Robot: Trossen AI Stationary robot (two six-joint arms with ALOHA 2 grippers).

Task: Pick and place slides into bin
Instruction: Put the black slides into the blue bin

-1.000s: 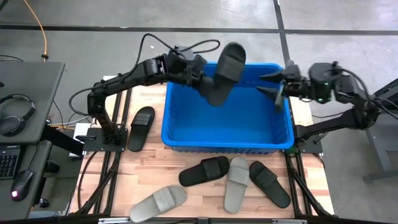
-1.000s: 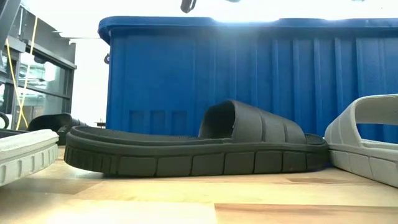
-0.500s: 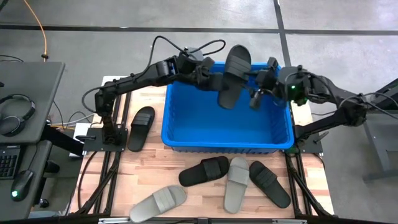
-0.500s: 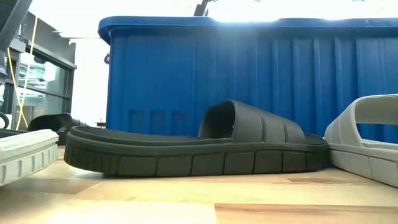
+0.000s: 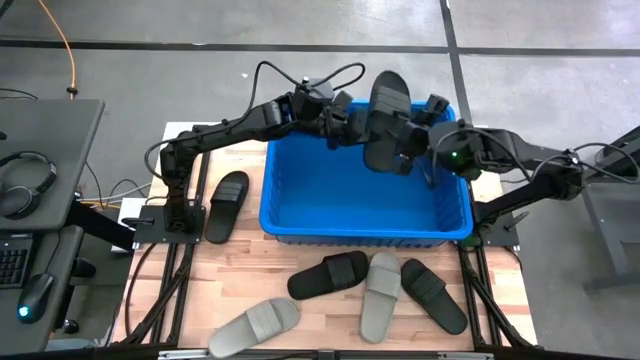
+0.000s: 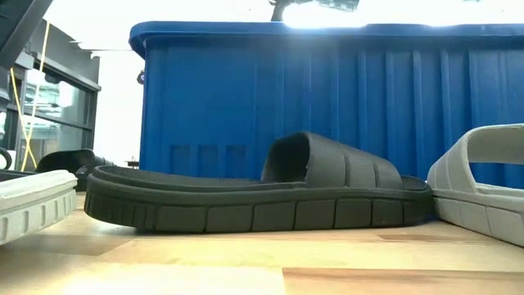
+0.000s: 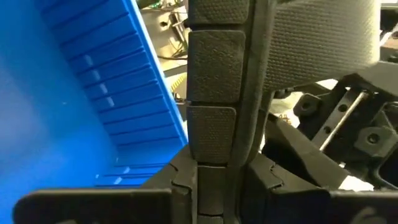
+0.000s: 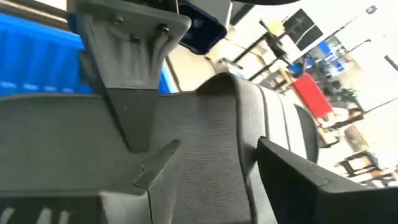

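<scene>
A black slide (image 5: pixel 385 115) hangs over the far part of the blue bin (image 5: pixel 300 215), and my left gripper (image 5: pixel 352 125) is shut on it. My right gripper (image 5: pixel 412 155) has come in from the right and is open. Its two fingers stand on either side of the same slide's strap end (image 8: pixel 249 124); I cannot tell whether they touch it. Another black slide (image 5: pixel 227 205) lies flat on the table left of the bin. Two black slides (image 5: pixel 330 275) and two grey ones (image 5: pixel 380 295) lie on their soles in front of it. My left gripper pinches the slide's sole at its long side edge (image 7: pixel 211 155), one finger on each face. The fingers come nearly level from the table's left and lie across the slide. The slide is lifted clear over the bin and has a broad face turned up.
The bin's inside (image 5: pixel 360 195) shows only its blue floor. In the low view a black slide (image 6: pixel 254 192) lies before the bin's near wall (image 6: pixel 327 90), with grey slides (image 6: pixel 483 192) at both sides. A desk with headphones (image 5: pixel 25 180) stands far left.
My left gripper has carried the black slide toward the table's right edge along the bin's far side, rolling its wrist so that the slide has turned. My right gripper has come toward the left and rolled until its fingers stand around the slide.
</scene>
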